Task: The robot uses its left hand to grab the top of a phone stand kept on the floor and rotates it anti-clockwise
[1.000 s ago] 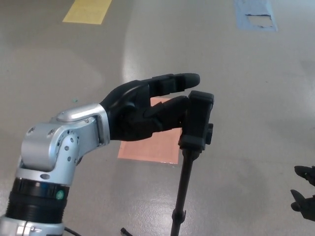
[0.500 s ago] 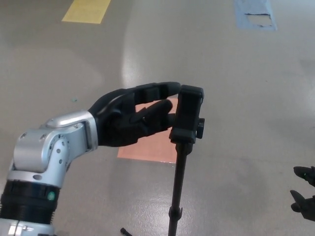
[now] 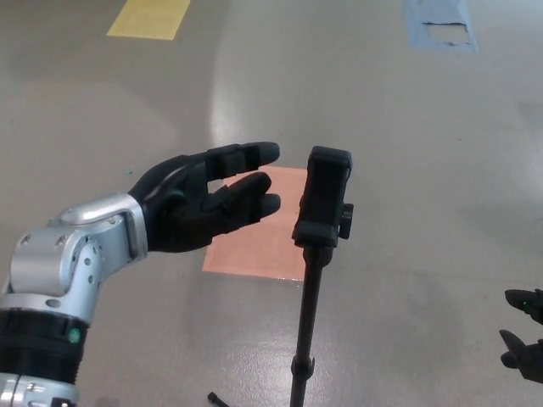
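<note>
Across the grey floor (image 3: 407, 170), marked by a salmon rectangle (image 3: 259, 242) near the middle, a yellow patch (image 3: 151, 17) at the far left and a blue one (image 3: 437, 24) at the far right, the phone stand (image 3: 316, 280) is rising upright on its thin black pole, its long axis running near vertical and leaning a touch. Its foot is running out of view at the bottom edge. At the top of the pole the clamp head (image 3: 325, 197) is sitting as a tall dark block with a small knob on its right side.

The left hand (image 3: 199, 199) is drawing back to the left with its silver forearm behind it, and it is holding nothing. Its fingers (image 3: 246, 155) are lying spread and pointing straight at the clamp head from the left, at about the same height, with a clear gap between the tips and the head. The hand is moving leftward, away from the head, and leaving the stand upright.

The right hand (image 3: 526, 335) is showing only as dark tips at the right edge, well apart from the stand; whether it is spread or curled is not clear. The left hand is much the nearer.
</note>
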